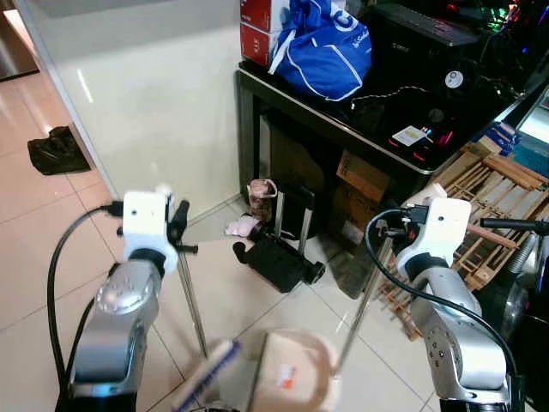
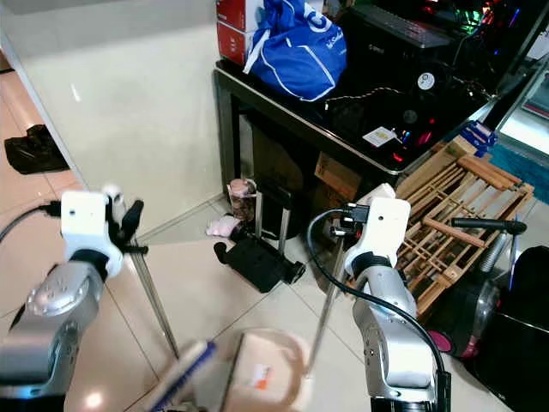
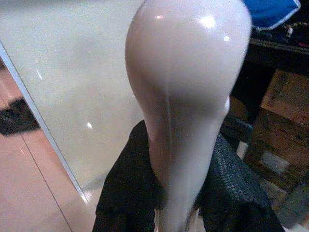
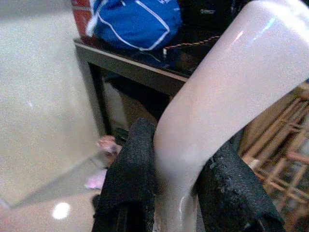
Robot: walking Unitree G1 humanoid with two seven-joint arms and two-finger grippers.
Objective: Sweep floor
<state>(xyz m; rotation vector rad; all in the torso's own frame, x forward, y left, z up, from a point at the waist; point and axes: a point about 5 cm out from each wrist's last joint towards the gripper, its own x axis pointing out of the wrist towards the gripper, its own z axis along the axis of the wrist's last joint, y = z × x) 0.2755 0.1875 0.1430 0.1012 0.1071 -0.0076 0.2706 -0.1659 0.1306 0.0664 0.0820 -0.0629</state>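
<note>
My left gripper [image 1: 177, 227] is shut on the pale top of a broom handle [image 3: 186, 92], its black fingers [image 3: 126, 200] pressed to both sides. The metal broom pole [image 1: 192, 300] slants down to the brush head [image 1: 214, 365] on the tiled floor just before me. My right gripper [image 1: 401, 228] is shut on the pale curved handle [image 4: 217, 106] of a dustpan, fingers [image 4: 131, 179] clamped around it. Its thin pole [image 1: 362, 302] runs down to the cream dustpan [image 1: 296, 373], which rests beside the brush head.
Ahead stands a black table [image 1: 343, 124] carrying a blue bag [image 1: 322, 47] and electronics. On the floor by it lie a folded black trolley [image 1: 279, 257], a pink scrap [image 1: 243, 227] and a cup [image 1: 262, 196]. A wooden rack [image 1: 489, 193] leans at right; a black bag [image 1: 58, 150] lies far left.
</note>
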